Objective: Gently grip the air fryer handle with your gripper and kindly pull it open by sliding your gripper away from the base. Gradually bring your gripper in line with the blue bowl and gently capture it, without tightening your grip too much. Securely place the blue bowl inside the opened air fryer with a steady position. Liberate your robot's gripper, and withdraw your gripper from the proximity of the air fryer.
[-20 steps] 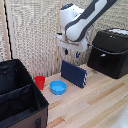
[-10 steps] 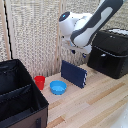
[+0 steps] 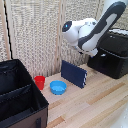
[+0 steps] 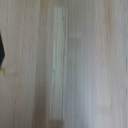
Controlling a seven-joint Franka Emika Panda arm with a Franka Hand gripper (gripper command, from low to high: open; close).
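The air fryer point(image 3: 114, 59) is a matte-black box at the exterior view's right, on the wooden table. I cannot make out its handle or whether the drawer is open. The blue bowl point(image 3: 58, 87) sits upright on the table near the middle, next to a red cup. The white arm reaches in from the upper right. Its gripper point(image 3: 92, 51) hangs dark and blurred just beside the air fryer's near corner, well above and away from the bowl. Its fingers cannot be told apart. The wrist view shows blurred bare wood point(image 4: 65, 65) and a dark object at its left edge.
A red cup point(image 3: 39, 81) stands beside the bowl. A dark navy flat panel point(image 3: 74, 73) leans behind the bowl. A big black fabric bin with dividers point(image 3: 20, 97) fills the exterior view's left. A pale woven screen point(image 3: 35, 30) stands behind.
The arm has swung toward the exterior view's right, carrying the gripper from above the navy panel to beside the air fryer. Bowl, cup and panel have not moved.
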